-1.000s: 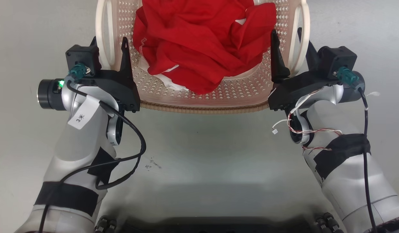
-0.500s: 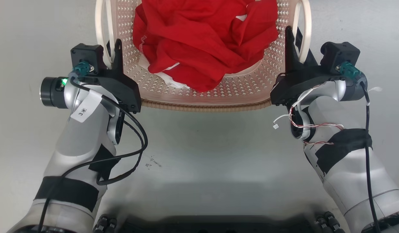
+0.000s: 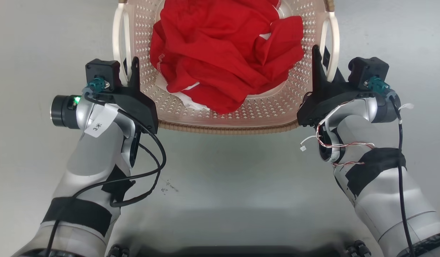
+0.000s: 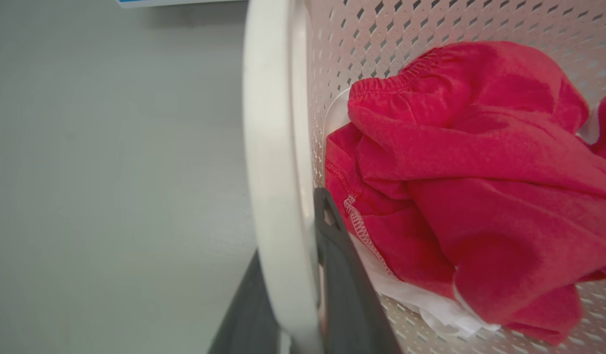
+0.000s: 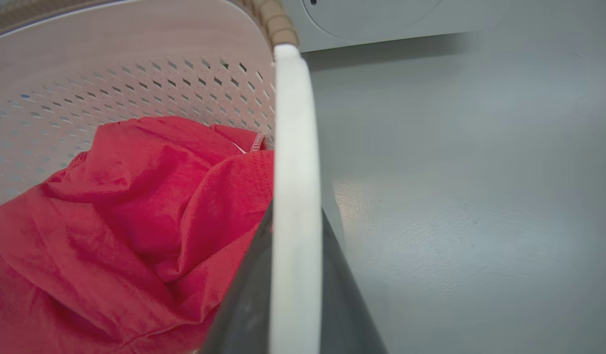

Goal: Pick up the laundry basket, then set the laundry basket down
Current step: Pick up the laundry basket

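The pale pink perforated laundry basket (image 3: 270,103) with its brown woven-look rim lies at the top middle of the head view, on or just above the grey floor; I cannot tell which. A crumpled red garment (image 3: 223,53) is heaped inside it. My left gripper (image 3: 130,64) is shut on the white left handle (image 3: 117,39), one finger inside the basket wall and one outside. My right gripper (image 3: 320,53) is shut on the white right handle (image 3: 335,35) the same way. The left wrist view shows my left gripper (image 4: 288,236) straddling that handle; the right wrist view shows my right gripper (image 5: 295,231) doing likewise.
A white cloth (image 3: 191,101) peeks out under the red garment. The grey floor (image 3: 220,171) stretches between my arms and my dark base (image 3: 227,250). A white appliance front (image 5: 372,19) stands beyond the basket in the right wrist view.
One second ago both grippers stood open around the handles; they have since shut on them. Basket and grippers now sit lower in the picture; the floor specks shifted too, so the camera moved.
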You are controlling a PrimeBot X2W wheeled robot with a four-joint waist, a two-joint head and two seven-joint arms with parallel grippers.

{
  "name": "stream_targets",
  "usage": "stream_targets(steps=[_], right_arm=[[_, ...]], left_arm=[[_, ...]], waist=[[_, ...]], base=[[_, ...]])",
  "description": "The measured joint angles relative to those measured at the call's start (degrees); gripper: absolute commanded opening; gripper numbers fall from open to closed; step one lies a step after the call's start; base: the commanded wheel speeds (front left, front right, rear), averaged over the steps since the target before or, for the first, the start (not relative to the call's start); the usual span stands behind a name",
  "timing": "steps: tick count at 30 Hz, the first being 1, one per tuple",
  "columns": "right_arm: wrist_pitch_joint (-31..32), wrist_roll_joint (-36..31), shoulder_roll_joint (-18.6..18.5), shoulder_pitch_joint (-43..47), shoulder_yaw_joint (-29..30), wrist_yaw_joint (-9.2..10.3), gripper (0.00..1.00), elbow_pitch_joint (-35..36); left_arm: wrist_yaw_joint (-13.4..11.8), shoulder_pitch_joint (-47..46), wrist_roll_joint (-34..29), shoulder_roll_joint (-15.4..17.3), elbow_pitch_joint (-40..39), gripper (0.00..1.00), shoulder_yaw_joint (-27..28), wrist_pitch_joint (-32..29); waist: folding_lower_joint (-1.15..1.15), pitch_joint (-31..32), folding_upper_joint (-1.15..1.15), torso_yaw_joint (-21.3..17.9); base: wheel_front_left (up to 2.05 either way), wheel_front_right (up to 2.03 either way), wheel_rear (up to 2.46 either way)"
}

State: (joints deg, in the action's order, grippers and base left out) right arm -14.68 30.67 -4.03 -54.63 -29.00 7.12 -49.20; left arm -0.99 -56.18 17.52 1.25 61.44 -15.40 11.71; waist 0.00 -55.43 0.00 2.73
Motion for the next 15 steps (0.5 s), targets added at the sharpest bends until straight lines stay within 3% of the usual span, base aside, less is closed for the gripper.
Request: stream_targets(steps=[15], right_arm=[[0.0, 5.8, 0.3, 4.6, -5.1, 0.01, 0.00, -4.6]], left_arm=[[0.0, 6.6, 6.9, -0.1, 2.3, 0.00, -4.6, 0.8]], waist=[[0.00, 8.2, 0.00, -0.5]], base=[[0.00, 0.00, 0.00]])
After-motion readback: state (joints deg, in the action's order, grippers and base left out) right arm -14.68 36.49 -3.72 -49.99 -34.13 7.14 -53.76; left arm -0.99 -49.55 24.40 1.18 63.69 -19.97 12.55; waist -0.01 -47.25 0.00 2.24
